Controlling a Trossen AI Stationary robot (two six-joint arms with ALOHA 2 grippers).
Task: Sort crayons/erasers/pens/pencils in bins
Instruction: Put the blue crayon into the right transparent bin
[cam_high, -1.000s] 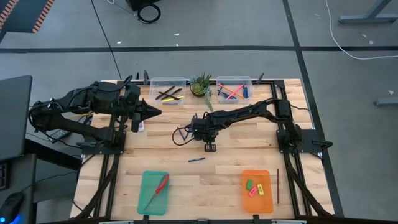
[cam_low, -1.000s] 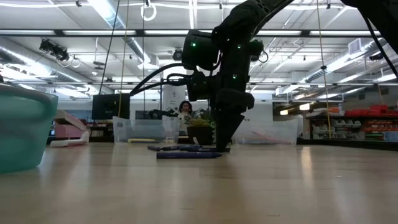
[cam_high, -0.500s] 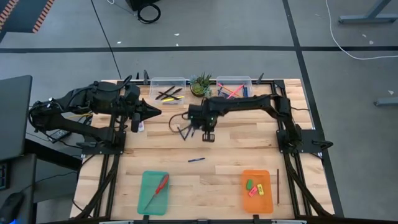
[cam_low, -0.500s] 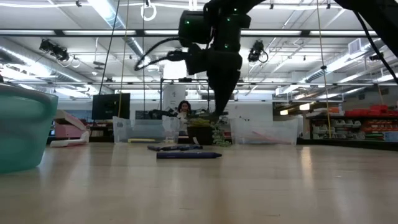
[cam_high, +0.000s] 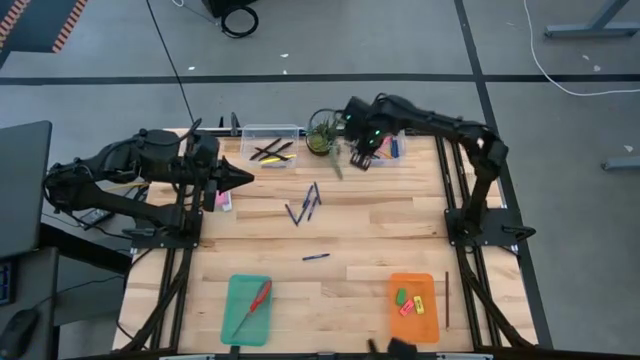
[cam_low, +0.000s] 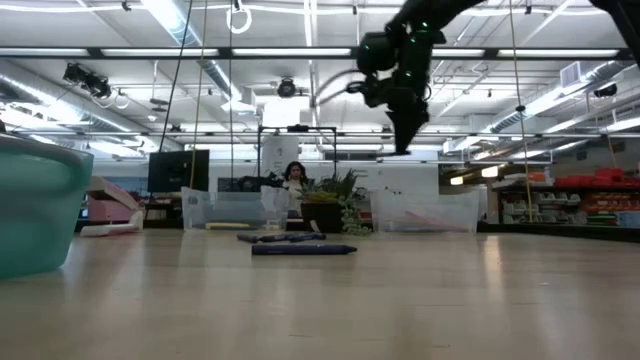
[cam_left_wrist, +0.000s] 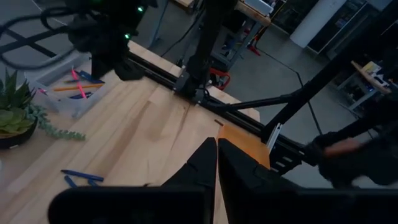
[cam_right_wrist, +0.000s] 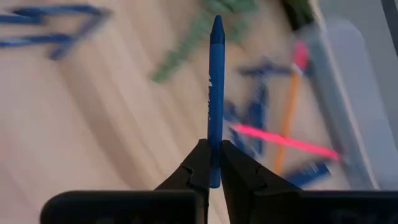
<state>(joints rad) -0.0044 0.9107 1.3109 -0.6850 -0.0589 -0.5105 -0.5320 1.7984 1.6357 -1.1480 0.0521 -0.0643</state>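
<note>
so the right gripper (cam_right_wrist: 213, 163) is pinched on a blue crayon (cam_right_wrist: 215, 93) that sticks straight out past the fingertips; it's up in the air at the back of the table (cam_high: 390, 230), over the right clear bin (cam_high: 392, 147) next to the potted plant (cam_high: 323, 133); that bin already has blue, pink and orange sticks in it; the left gripper (cam_left_wrist: 217, 163) is closed with nothing in it, parked over the table's left edge; loose blue pens (cam_high: 306, 203) lie mid-table, one more (cam_high: 316, 257) nearer the front; the orange tray (cam_high: 412, 308) holds erasers (cam_high: 410, 301); the teal tray (cam_high: 248, 309) has a red-handled tool (cam_high: 255, 303)
</note>
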